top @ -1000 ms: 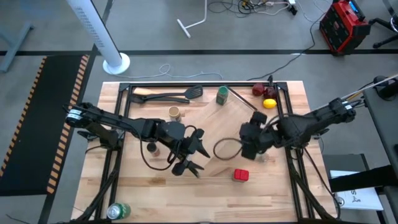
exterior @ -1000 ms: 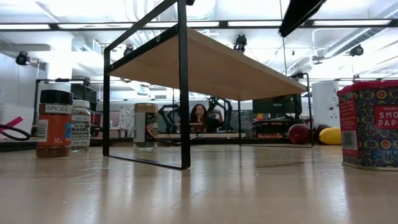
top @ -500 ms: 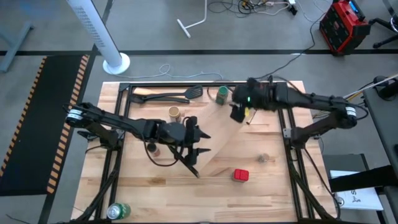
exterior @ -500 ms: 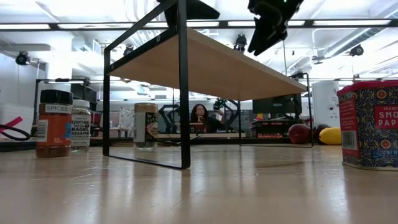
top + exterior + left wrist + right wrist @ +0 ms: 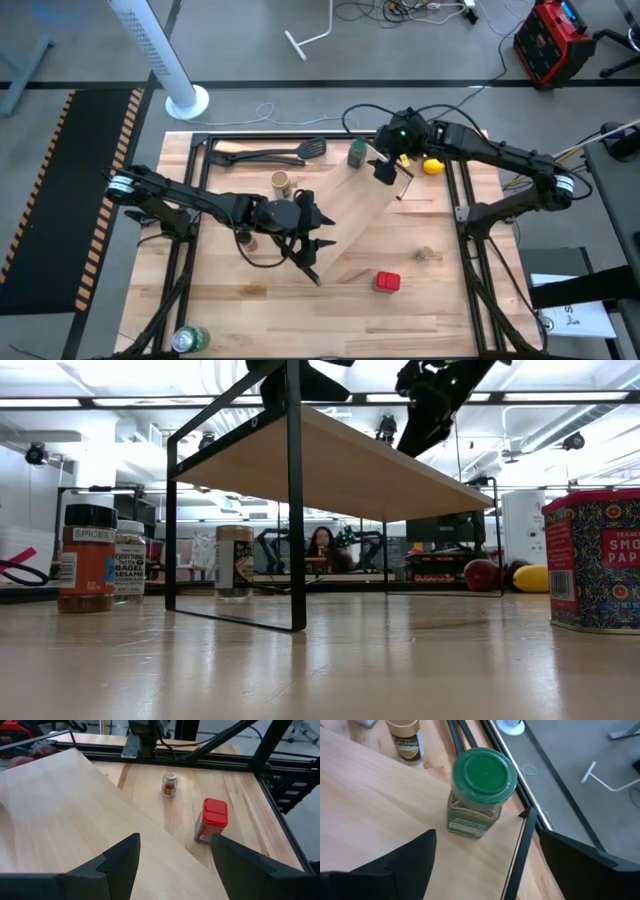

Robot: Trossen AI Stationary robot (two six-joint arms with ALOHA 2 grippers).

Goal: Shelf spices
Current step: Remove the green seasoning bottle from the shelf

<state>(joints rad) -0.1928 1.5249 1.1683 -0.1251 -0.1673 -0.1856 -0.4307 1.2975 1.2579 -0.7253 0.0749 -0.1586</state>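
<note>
The shelf [image 5: 365,215], a pale wooden board on black metal legs [image 5: 296,510], stands slantwise across the middle of the table. My left gripper [image 5: 312,245] is open above its near end [image 5: 60,810]. The green jar [image 5: 480,790] stands at the shelf's far end. My right gripper [image 5: 385,172] is open just right of the jar, its fingers [image 5: 410,865] apart and short of it. On the table stand the tan cylinder [image 5: 281,181], the red tin [image 5: 387,282], the small shaker [image 5: 424,254], the black-capped jar [image 5: 86,558] and the white-capped jar [image 5: 130,560].
A large black tube frame [image 5: 300,139] rings the work area. Black spatulas [image 5: 270,154] lie at the far left inside it, and a lemon [image 5: 433,166] at the far right. A green can [image 5: 190,338] lies at the near left corner.
My right gripper has swung from the table's middle right toward the far edge, and now sits beside the green jar. My left gripper has shifted a little toward the far edge over the shelf's near end. The shelf and the spices have stayed put.
</note>
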